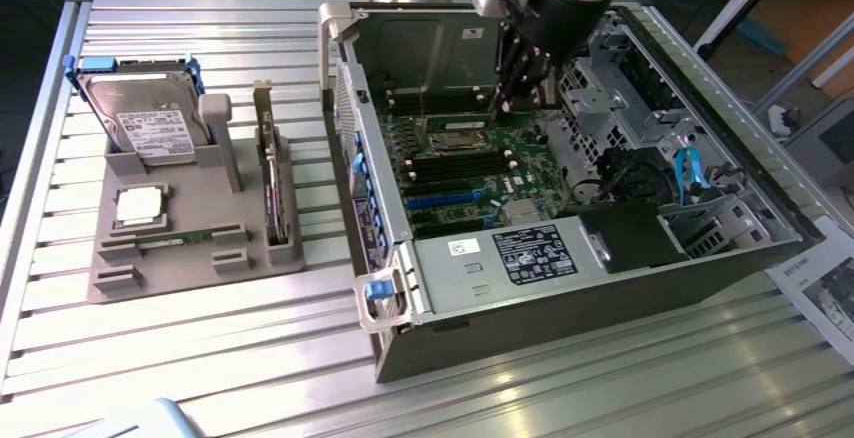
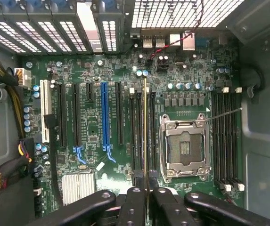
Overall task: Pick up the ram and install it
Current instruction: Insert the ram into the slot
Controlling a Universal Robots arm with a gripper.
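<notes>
The ram (image 2: 145, 132) appears edge-on in the wrist view as a thin greenish strip, and my gripper (image 2: 147, 194) is shut on its near end. It hangs over the black memory slots (image 2: 137, 136) on the motherboard (image 2: 92, 132), just beside the open silver processor socket (image 2: 184, 148). Whether it touches a slot I cannot tell. In the exterior view my gripper (image 1: 518, 93) reaches down into the open computer case (image 1: 561, 258), low over the upper part of the motherboard (image 1: 467, 173).
On the exterior view's left, a grey fixture (image 1: 187, 268) holds a hard drive (image 1: 144, 118), a square silver processor chip (image 1: 139, 206) and an upright expansion card (image 1: 272, 193). A second bank of memory slots (image 2: 226, 136), cables (image 2: 5, 99) and a heatsink (image 2: 78, 187) surround the work area.
</notes>
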